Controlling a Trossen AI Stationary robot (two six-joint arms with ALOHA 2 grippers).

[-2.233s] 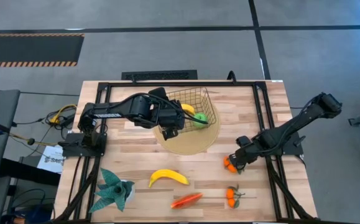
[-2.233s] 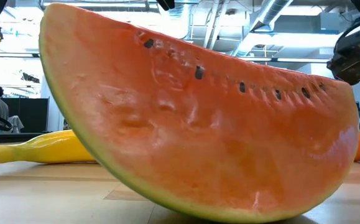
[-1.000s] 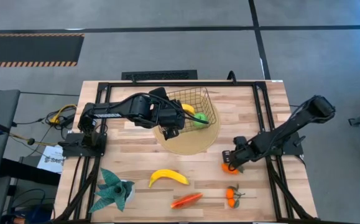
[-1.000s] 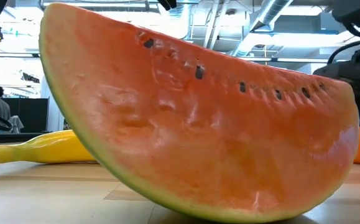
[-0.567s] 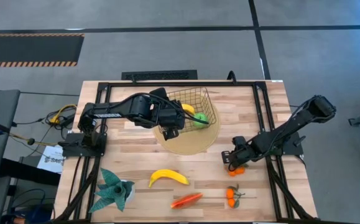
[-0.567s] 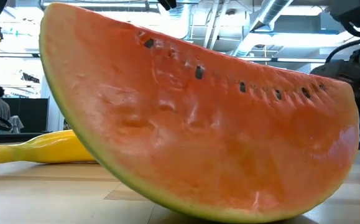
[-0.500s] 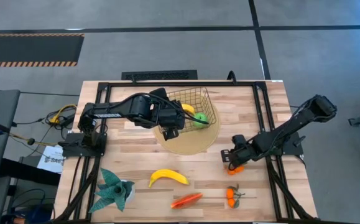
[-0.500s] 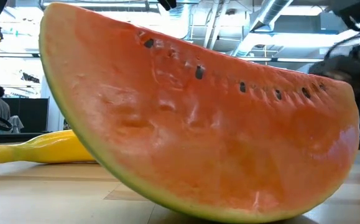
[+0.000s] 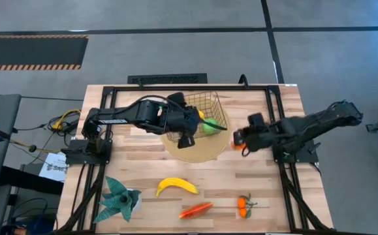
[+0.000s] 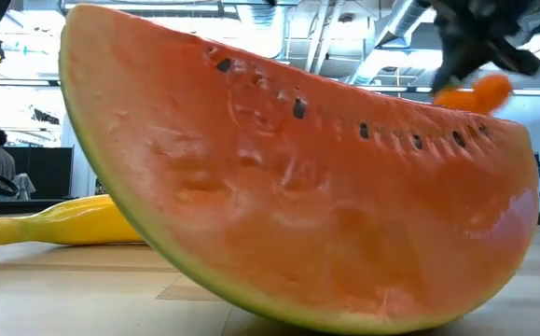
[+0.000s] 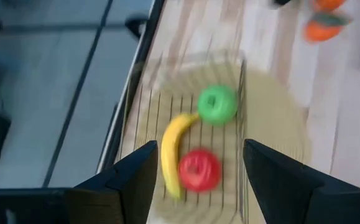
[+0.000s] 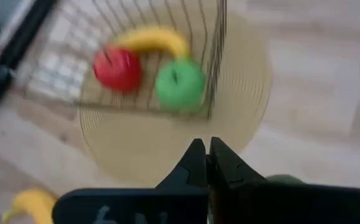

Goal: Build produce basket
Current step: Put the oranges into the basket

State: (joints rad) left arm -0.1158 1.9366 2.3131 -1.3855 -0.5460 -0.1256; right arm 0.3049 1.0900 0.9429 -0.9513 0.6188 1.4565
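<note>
The gold wire basket [image 9: 206, 112] stands on a round tan mat [image 9: 198, 149]. It holds a green apple [image 11: 217, 104], a red apple [image 11: 198, 169] and a banana [image 11: 172, 152]. My left gripper [image 9: 187, 138] hovers open over the basket's near-left side. My right gripper [image 9: 238, 140] is shut on a tangerine cluster [image 10: 475, 94], in the air just right of the mat. On the near table lie a second banana [image 9: 177, 186], a watermelon slice [image 9: 195, 210] resting on its rind, and another tangerine cluster [image 9: 243, 205]. My right gripper holds the tangerine cluster from above, with its fingertips [image 12: 206, 163] nearly together. The gripper itself hides which part they have. The orange fruits [image 10: 479, 91] hang below the fingers, lifted clear of the table.
A teal spiky plant [image 9: 120, 200] lies at the near left corner. In the low view the watermelon slice [image 10: 288, 187] fills most of the picture. Bare wood lies between the mat and the near fruit. A black frame [image 9: 275, 117] runs along the table's right side.
My right gripper shut on the tangerine cluster on the table at the right. It then lifted the cluster clear and carried it up and toward the far left, toward the basket. My left gripper shifted slightly toward the right over the basket and stayed open.
</note>
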